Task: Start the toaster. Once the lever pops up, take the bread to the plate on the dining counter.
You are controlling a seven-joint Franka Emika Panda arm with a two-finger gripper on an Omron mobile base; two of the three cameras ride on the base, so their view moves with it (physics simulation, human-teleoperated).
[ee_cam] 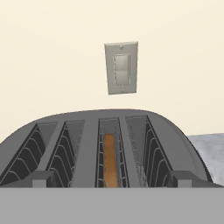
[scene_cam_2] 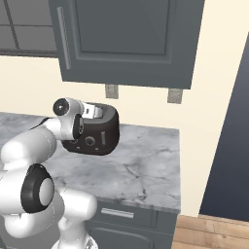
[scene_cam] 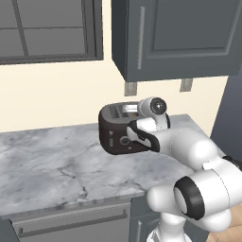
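As I look along my hand from left to right, I see four slots in the toaster [ee_cam: 109, 144], and the bread [ee_cam: 110, 164] stands on edge in the third one, a little sunk below the rim. My gripper [ee_cam: 112, 181] is directly above the near edge of the toaster, with its fingers [ee_cam: 41, 178] wide apart and holding nothing. The slot runs away from me, toward the wall with the switch [ee_cam: 121, 68], so the long edge of the slice points forward. From the left base view the lever [scene_cam: 111, 138] sits on the front face, below and left of my hand, so I judge I must go down there first.
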